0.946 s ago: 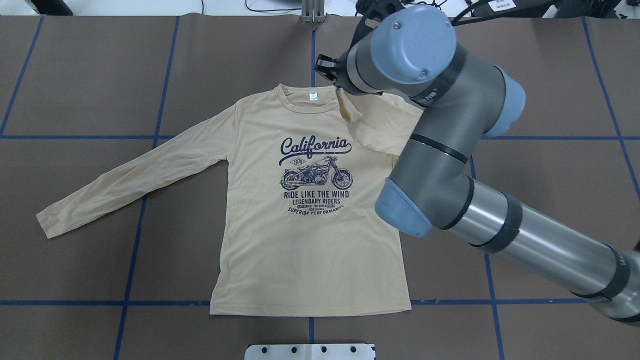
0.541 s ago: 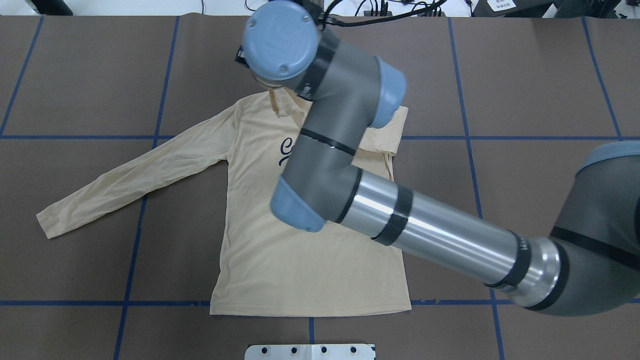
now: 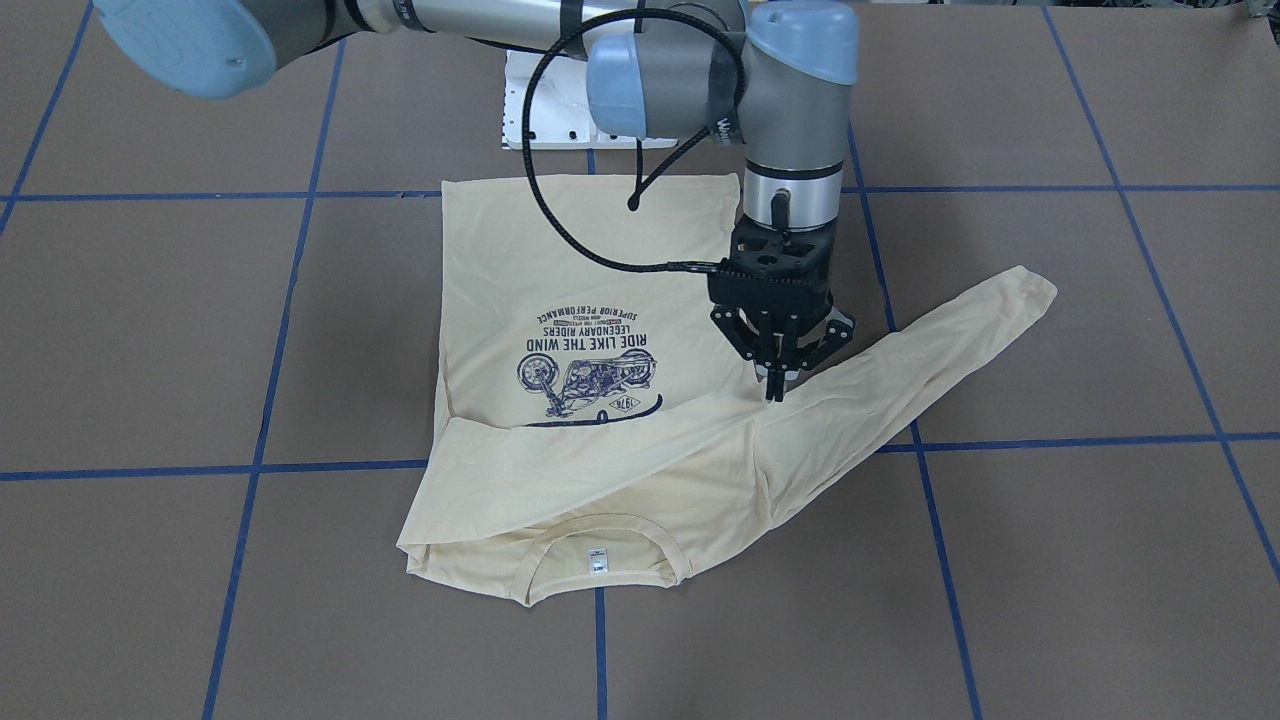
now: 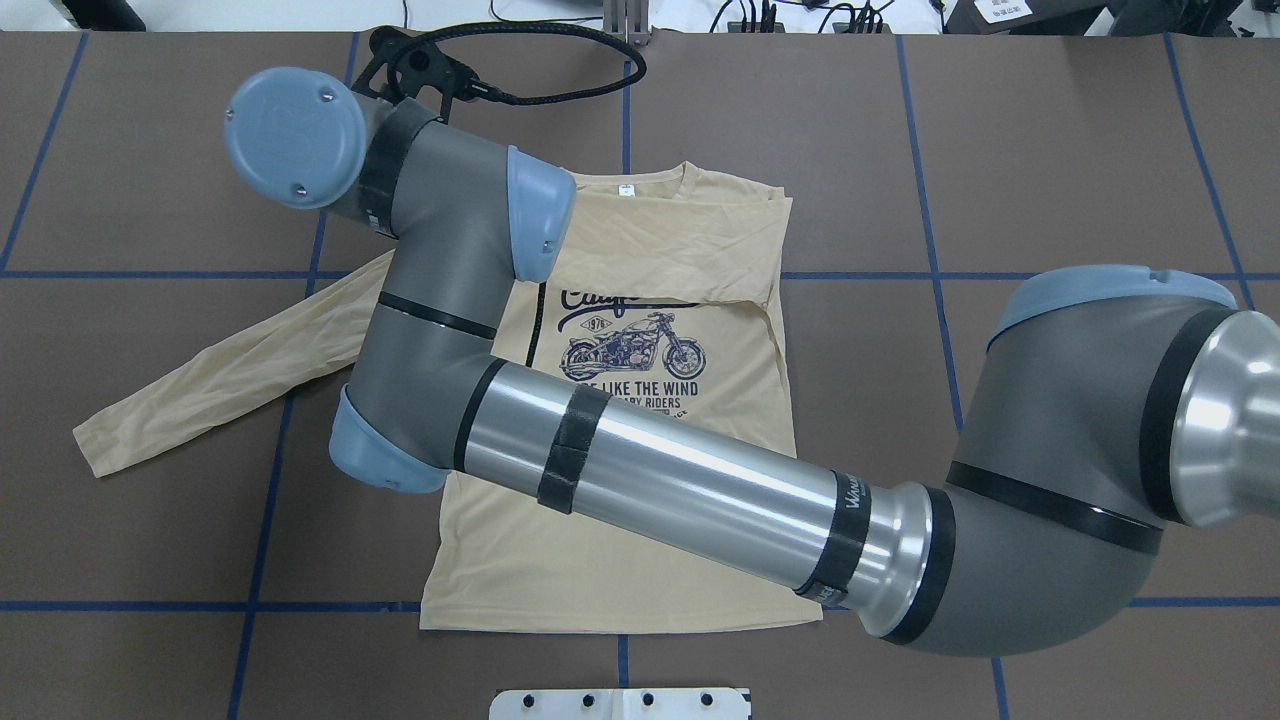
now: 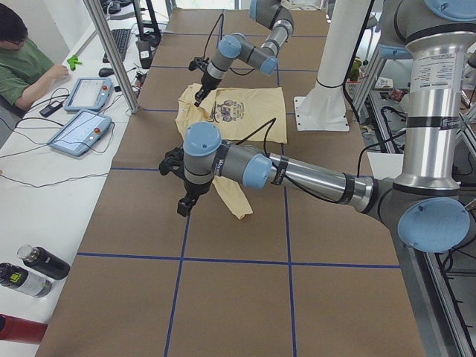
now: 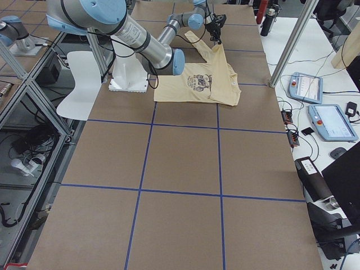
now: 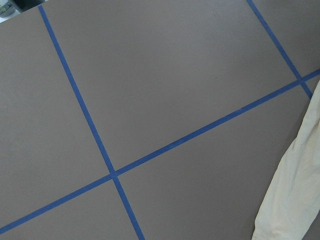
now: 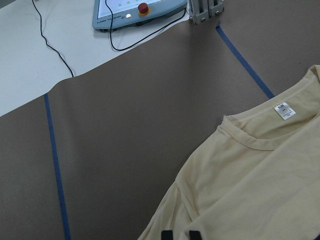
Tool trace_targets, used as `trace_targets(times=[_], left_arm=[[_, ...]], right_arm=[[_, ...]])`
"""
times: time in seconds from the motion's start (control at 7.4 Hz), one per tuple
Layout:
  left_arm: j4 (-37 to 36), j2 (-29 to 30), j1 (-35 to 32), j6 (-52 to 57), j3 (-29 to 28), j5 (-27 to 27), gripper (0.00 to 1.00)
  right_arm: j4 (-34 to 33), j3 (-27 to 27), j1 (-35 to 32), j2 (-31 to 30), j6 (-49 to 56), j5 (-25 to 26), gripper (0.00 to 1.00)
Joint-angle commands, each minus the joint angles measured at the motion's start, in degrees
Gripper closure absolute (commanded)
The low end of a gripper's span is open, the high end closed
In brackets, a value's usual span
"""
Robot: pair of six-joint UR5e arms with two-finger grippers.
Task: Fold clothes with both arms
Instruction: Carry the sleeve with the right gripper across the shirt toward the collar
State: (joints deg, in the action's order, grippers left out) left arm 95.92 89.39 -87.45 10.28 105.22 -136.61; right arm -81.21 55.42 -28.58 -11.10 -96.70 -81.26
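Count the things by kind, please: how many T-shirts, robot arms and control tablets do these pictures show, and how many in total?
T-shirt: 1
Robot arms: 2 (left arm, right arm)
Control tablets: 2 (near tablet, far tablet)
Total: 5

**Robot lab with a taped test bench**

Brown paper (image 6: pixel 180 157) covers a long table, ruled into squares with blue tape (image 6: pixel 219 163). In the right side view, one arm rises from a white pedestal (image 6: pixel 128 70) at 10 o'clock. Cabled teach pendants (image 6: pixel 332 121) lie at 3 o'clock, and aluminium posts (image 6: pixel 288 44) frame the bench. In the left side view, a person (image 5: pixel 26 63) sits at 10 o'clock.
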Motion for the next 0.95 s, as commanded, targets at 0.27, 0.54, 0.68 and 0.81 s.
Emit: trace_targets(times=[0.27, 0.54, 0.68, 0.81], left_arm=[[3.0, -0.2, 0.0, 0.1, 0.7, -8.2, 0.0], [8.7, 0.0, 2.8, -1.4, 0.8, -8.8, 0.0], [9.5, 0.3, 7.5, -3.7, 0.8, -8.8, 0.0], [11.8, -0.3, 10.4, -7.1, 0.7, -7.8, 0.0]], right_arm=[[-0.7, -1.0, -8.4, 1.4, 0.5, -13.5, 0.01], [-2.8, 13.7, -10.8, -13.1, 4.7, -20.0, 0.0], [-4.4, 22.4, -11.7, -20.9, 8.1, -20.9, 0.0], [-5.3, 29.8, -13.8, -27.9, 13.0, -23.9, 0.0]])
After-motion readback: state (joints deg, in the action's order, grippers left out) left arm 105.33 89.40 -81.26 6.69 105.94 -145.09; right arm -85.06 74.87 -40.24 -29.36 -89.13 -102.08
